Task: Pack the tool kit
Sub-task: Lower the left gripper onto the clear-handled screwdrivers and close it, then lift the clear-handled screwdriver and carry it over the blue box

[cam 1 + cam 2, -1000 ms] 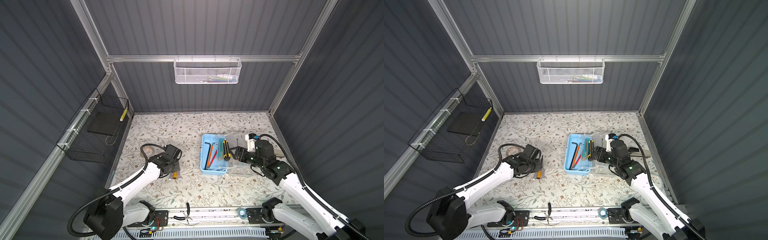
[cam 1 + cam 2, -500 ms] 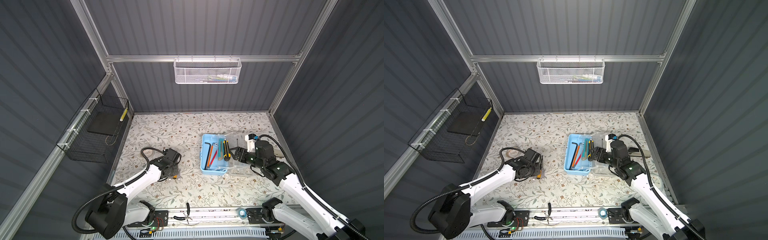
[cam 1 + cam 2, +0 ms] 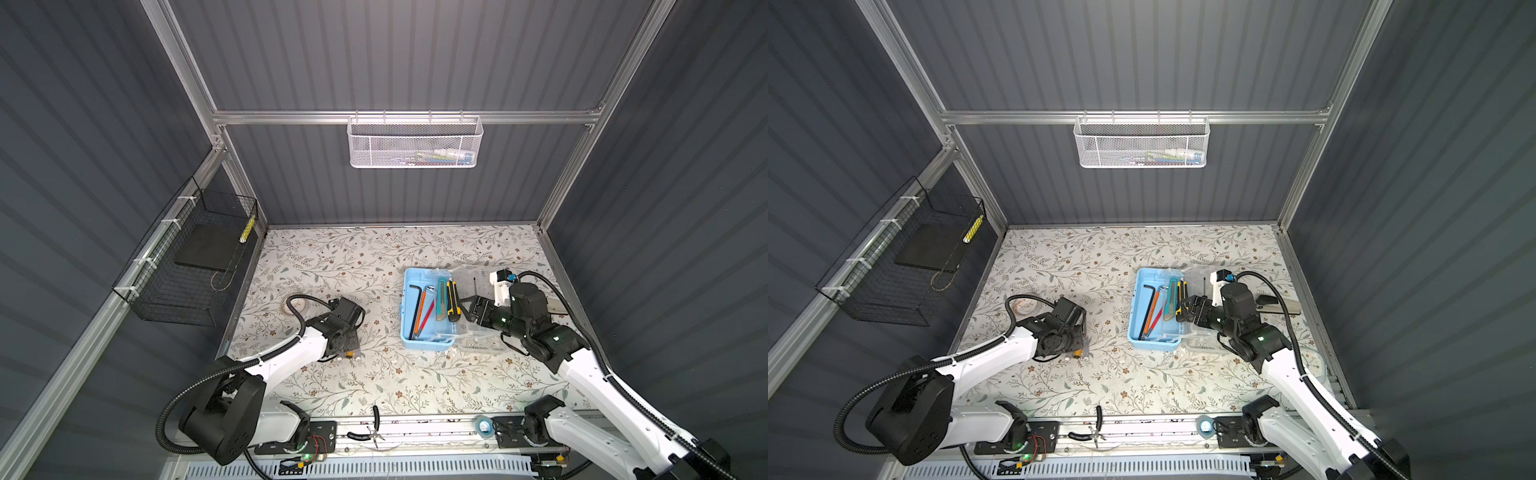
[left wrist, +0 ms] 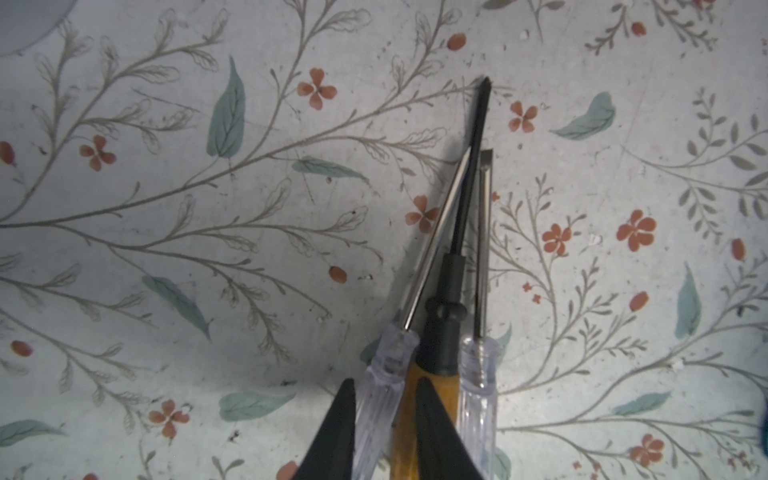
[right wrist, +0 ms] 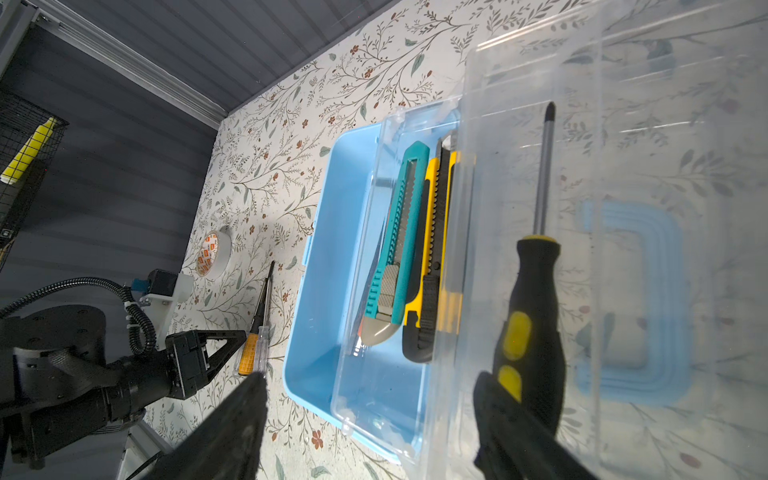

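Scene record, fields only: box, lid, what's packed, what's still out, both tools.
box: blue, open
lid: clear, flat beside box; black-yellow screwdriver on it
packed: hex key, teal knife, yellow knife
out: three slim screwdrivers, tape on table
left tool: astride one clear handle; grip unclear
right tool: open, near lid

- A robot lab cell: ribbed grey walls (image 3: 415,54) on an aluminium frame (image 3: 291,117) enclose the bench (image 3: 332,257).
- Two white arms (image 3: 282,361) stand on a rail (image 3: 415,428) at the bench's front.
- Mesh basket (image 3: 415,145) behind the bench, wire basket (image 3: 183,291) at its left.
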